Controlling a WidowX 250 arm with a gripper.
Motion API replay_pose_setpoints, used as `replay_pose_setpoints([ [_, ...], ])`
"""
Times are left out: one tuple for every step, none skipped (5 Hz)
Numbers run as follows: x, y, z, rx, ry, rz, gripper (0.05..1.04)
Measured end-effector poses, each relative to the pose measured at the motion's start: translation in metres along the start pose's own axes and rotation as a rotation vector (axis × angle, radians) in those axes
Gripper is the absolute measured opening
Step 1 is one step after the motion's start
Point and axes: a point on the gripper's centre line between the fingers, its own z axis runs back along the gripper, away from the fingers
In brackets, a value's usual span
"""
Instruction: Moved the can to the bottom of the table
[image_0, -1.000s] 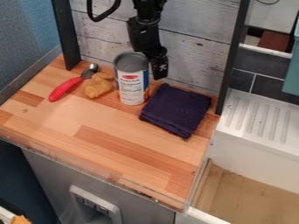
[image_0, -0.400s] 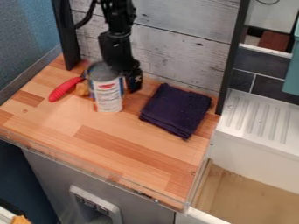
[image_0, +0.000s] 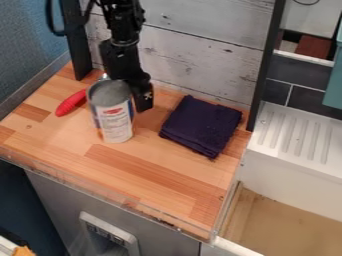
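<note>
The tool (image_0: 143, 101) is beside the upright can (image_0: 115, 117), its grip unclear to me; a red-handled utensil (image_0: 70, 103) and folded dark cloth (image_0: 200, 126) lie on the bench (image_0: 160, 175)

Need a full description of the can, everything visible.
The can is a cylinder with a dull grey, metallic-looking top inside a raised rim. Its wrap is mostly white, with a red patch, small print, blue along the right side and orange near the base. It is roughly upright, leaning slightly left in the view, over the wooden counter, partly covering the red-handled tool. The pincer is close behind its right side; contact is hard to confirm.
</note>
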Motion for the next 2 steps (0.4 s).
replay_pose_setpoints([
  [0.019,0.002,-0.006,0.006,-0.010,0.031,1.001],
  [0.032,0.007,-0.013,0.023,-0.052,0.044,1.001],
])
